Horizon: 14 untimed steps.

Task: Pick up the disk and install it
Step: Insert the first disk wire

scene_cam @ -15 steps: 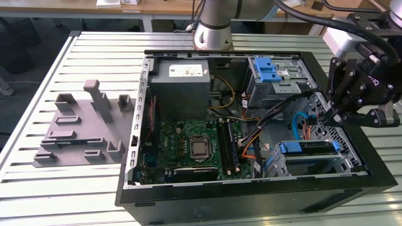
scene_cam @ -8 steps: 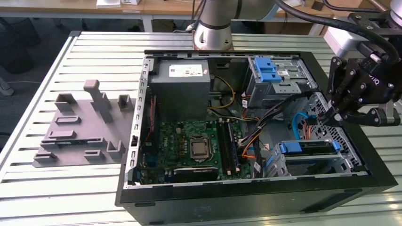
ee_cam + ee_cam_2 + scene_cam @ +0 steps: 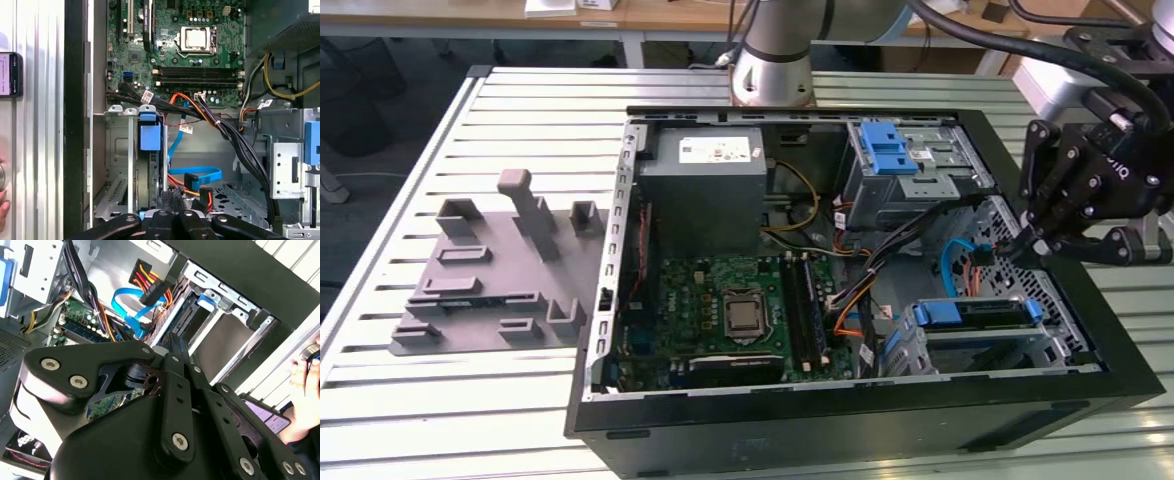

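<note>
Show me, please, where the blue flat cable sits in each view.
Exterior view: blue cable beside the gripper, near the disk.
Second wrist view: cable just past the gripper, by red-and-yellow wires.
First wrist view: cable beside the disk.
Shared landmark: green circuit board.

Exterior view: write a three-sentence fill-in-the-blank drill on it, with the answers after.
The grey moulded holder lies to the exterior view's ____ of the computer case. The disk inside the case has a ____ frame. The gripper hangs above the case's ____ side, by that view.
Missing: left; blue; right.
</note>
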Each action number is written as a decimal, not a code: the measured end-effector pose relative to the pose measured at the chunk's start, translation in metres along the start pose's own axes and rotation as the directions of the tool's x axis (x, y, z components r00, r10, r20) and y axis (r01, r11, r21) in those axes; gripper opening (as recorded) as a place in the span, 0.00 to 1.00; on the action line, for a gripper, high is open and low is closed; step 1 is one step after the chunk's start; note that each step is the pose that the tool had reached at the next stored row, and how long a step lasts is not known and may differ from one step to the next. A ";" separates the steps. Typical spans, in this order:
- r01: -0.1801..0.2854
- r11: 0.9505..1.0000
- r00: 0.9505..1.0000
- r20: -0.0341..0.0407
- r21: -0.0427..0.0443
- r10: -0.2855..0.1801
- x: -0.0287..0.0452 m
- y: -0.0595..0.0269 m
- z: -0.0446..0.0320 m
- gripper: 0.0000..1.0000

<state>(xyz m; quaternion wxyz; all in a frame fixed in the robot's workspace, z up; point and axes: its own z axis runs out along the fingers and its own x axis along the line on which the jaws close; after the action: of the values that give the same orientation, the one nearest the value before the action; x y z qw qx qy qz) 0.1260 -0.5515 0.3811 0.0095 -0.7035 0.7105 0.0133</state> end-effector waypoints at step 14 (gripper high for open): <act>-0.005 1.000 1.000 0.000 0.000 0.005 -0.0138 -0.0036 0.0041 0.11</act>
<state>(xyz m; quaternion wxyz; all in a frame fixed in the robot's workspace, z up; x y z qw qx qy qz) 0.1297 -0.5376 0.3775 0.0096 -0.7017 0.7123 0.0133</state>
